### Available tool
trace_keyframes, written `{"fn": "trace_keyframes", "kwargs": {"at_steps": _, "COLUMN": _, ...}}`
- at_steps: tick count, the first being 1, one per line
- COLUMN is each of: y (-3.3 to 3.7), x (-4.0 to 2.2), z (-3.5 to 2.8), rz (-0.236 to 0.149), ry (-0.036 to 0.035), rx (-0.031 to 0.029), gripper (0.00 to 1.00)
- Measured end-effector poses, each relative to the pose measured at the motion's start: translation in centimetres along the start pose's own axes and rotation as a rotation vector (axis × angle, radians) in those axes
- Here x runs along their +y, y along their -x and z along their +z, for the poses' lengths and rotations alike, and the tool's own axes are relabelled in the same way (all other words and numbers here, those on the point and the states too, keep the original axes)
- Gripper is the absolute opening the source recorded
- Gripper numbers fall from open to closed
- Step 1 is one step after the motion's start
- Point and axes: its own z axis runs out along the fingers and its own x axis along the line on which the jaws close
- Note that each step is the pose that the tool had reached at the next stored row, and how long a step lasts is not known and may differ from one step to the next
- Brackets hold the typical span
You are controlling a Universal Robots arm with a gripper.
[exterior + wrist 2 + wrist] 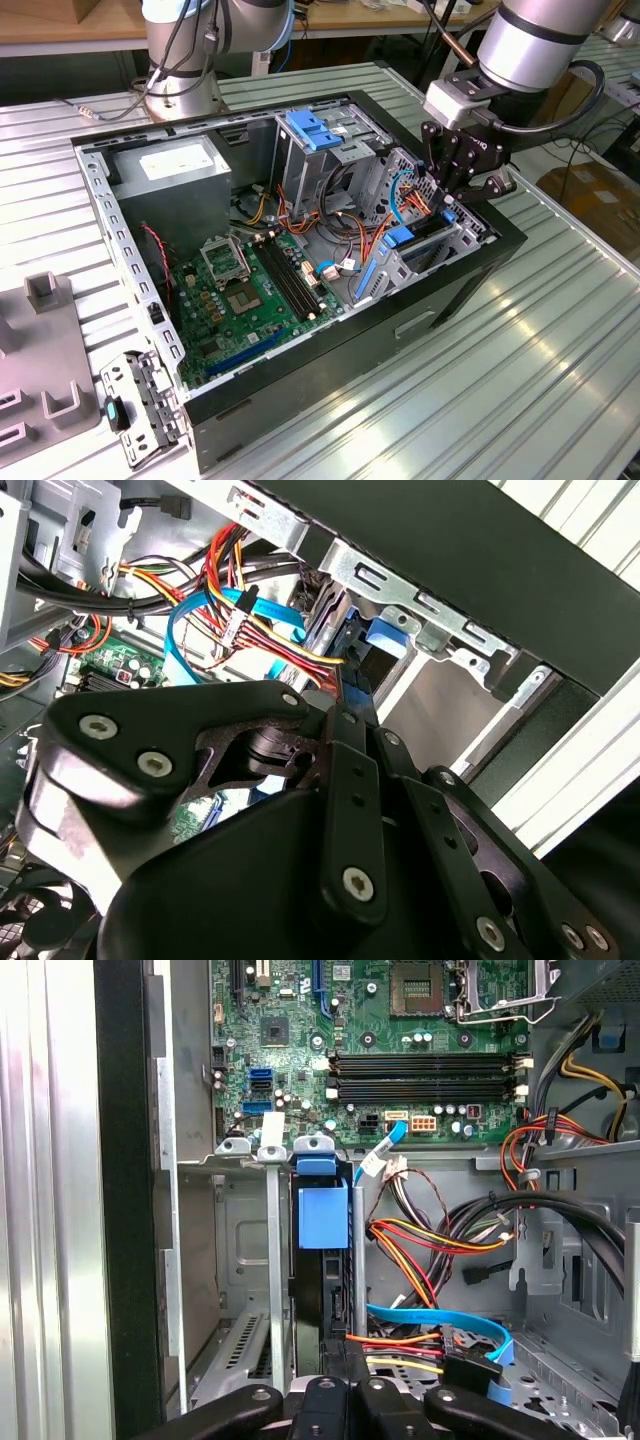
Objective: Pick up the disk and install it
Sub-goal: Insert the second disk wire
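Note:
The disk (322, 1222) stands on edge in a slot of the metal drive cage (425, 245), at the exterior view's right end of the open computer case (470, 275). Its blue side rail faces the motherboard. My gripper (447, 205) reaches down from above the cage, its black fingers (325, 1400) pressed together on the disk's thin edge. In the second wrist view the fingers (350, 770) meet beside the blue rail of the disk (353, 675). Most of the disk's body is hidden inside the cage.
Orange, yellow and blue cables (430, 1345) lie right beside the cage. The green motherboard (240, 290), a grey power-supply box (175, 170) and a blue latch (315, 130) are inside the case. A second arm's base (185, 85) and a grey fixture (40, 350) stand outside it.

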Motion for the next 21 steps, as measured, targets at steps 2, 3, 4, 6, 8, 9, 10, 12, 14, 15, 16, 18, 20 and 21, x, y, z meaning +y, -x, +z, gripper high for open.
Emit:
{"fn": "trace_keyframes", "kwargs": {"at_steps": 2, "y": 0.0, "x": 0.01, "z": 0.0, "rz": 0.0, "ry": 0.0, "rx": 0.0, "gripper": 0.11}}
{"fn": "trace_keyframes", "kwargs": {"at_steps": 3, "y": 0.0, "x": 0.09, "z": 0.0, "rz": 0.0, "ry": 0.0, "rx": -0.0001, "gripper": 0.11}}
{"fn": "trace_keyframes", "kwargs": {"at_steps": 4, "y": 0.0, "x": 0.26, "z": -0.01, "rz": 0.0, "ry": 0.0, "rx": 0.0, "gripper": 0.11}}
{"fn": "trace_keyframes", "kwargs": {"at_steps": 6, "y": -0.01, "x": 0.83, "z": -0.03, "rz": 0.0, "ry": 0.0, "rx": 0.0001, "gripper": 0.11}}
{"fn": "trace_keyframes", "kwargs": {"at_steps": 8, "y": -0.03, "x": 1.44, "z": -0.05, "rz": 0.0, "ry": 0.0, "rx": 0.0, "gripper": 0.11}}
{"fn": "trace_keyframes", "kwargs": {"at_steps": 9, "y": -0.04, "x": 1.98, "z": -0.07, "rz": 0.0, "ry": 0.0, "rx": 0.0, "gripper": 0.11}}
{"fn": "trace_keyframes", "kwargs": {"at_steps": 10, "y": -0.05, "x": 2.13, "z": -0.07, "rz": 0.0, "ry": -0.0001, "rx": -0.0001, "gripper": 0.11}}
{"fn": "trace_keyframes", "kwargs": {"at_steps": 12, "y": -0.04, "x": 2.13, "z": -0.49, "rz": 0.0, "ry": 0.0, "rx": -0.0001, "gripper": 0.11}}
{"fn": "trace_keyframes", "kwargs": {"at_steps": 14, "y": -0.05, "x": 2.11, "z": -1.16, "rz": 0.0, "ry": 0.0, "rx": -0.0002, "gripper": 0.11}}
{"fn": "trace_keyframes", "kwargs": {"at_steps": 15, "y": -0.06, "x": 2.08, "z": -2.09, "rz": 0.0, "ry": 0.0, "rx": -0.0004, "gripper": 0.11}}
{"fn": "trace_keyframes", "kwargs": {"at_steps": 16, "y": -0.06, "x": 2.06, "z": -2.54, "rz": 0.0, "ry": 0.0001, "rx": -0.0002, "gripper": 0.11}}
{"fn": "trace_keyframes", "kwargs": {"at_steps": 18, "y": -0.08, "x": 2.04, "z": -3.18, "rz": 0.0, "ry": 0.0039, "rx": -0.0003, "gripper": 0.11}}
{"fn": "trace_keyframes", "kwargs": {"at_steps": 20, "y": -0.08, "x": 1.99, "z": -3.95, "rz": 0.0, "ry": 0.0113, "rx": -0.0001, "gripper": 0.11}}
{"fn": "trace_keyframes", "kwargs": {"at_steps": 21, "y": 0.01, "x": 1.91, "z": -4.24, "rz": 0.0, "ry": 0.0197, "rx": 0.0015, "gripper": 0.11}}
